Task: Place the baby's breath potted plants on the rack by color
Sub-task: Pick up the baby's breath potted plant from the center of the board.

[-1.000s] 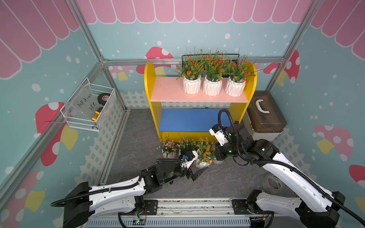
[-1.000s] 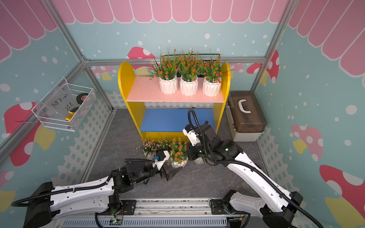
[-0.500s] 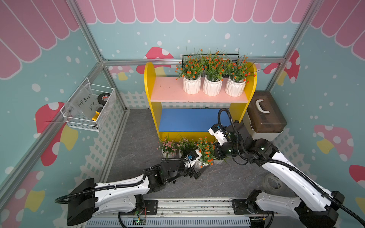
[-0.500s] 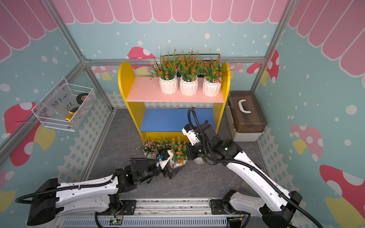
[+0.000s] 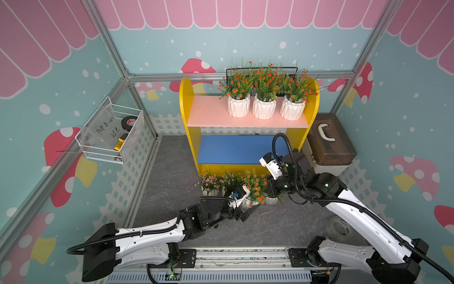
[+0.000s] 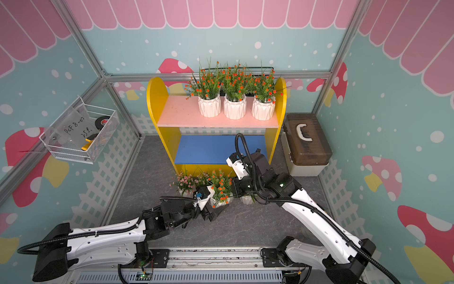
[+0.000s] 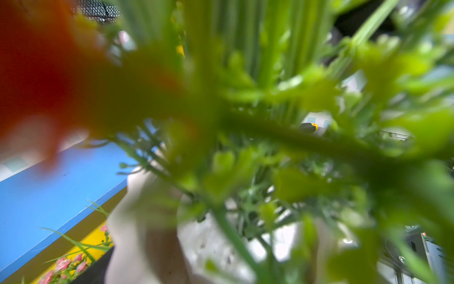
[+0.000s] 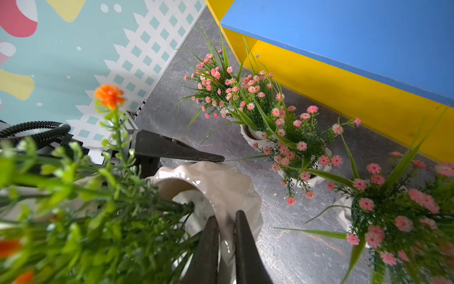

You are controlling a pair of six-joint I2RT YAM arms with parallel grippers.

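Orange pot (image 8: 221, 186) is low, just near of the rack (image 5: 189, 118), between the pinks (image 5: 210, 180). Right gripper (image 8: 226, 216) pinches its rim, nearly closed, likely steadying it for left gripper (image 5: 245, 211), whose hold I can't tell.

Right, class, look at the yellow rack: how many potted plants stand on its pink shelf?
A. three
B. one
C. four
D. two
A: both top views show three orange-flowered potted plants in white pots, standing in a row on the pink shelf.
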